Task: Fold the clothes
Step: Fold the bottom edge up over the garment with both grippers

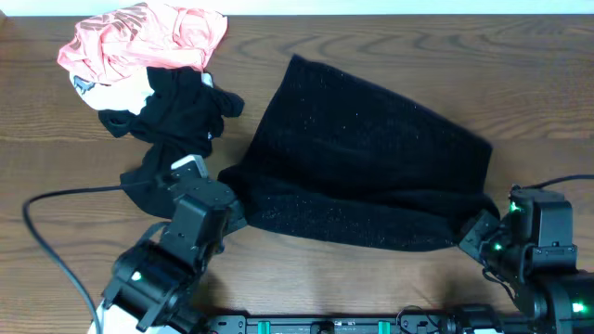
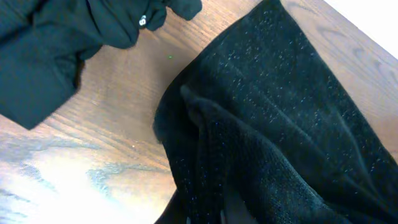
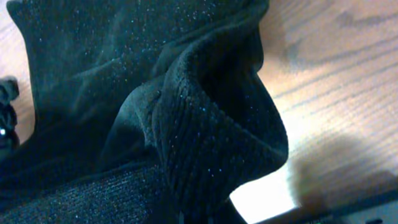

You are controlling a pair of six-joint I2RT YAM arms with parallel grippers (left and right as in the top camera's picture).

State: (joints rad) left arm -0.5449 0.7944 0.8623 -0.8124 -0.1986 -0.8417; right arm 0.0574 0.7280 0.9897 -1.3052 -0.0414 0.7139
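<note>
The left gripper [image 1: 239, 216] and right gripper [image 1: 471, 239] each pinch tight a near corner of the fuzzy black garment [image 1: 371, 158]; carrying both corners evenly should keep the fold straight.

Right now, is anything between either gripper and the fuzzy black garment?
Nothing visible. The left gripper and right gripper are each shut on a near corner of the fuzzy black garment. The smaller black garment lies off its left edge, with bare table between them in the left wrist view.
</note>
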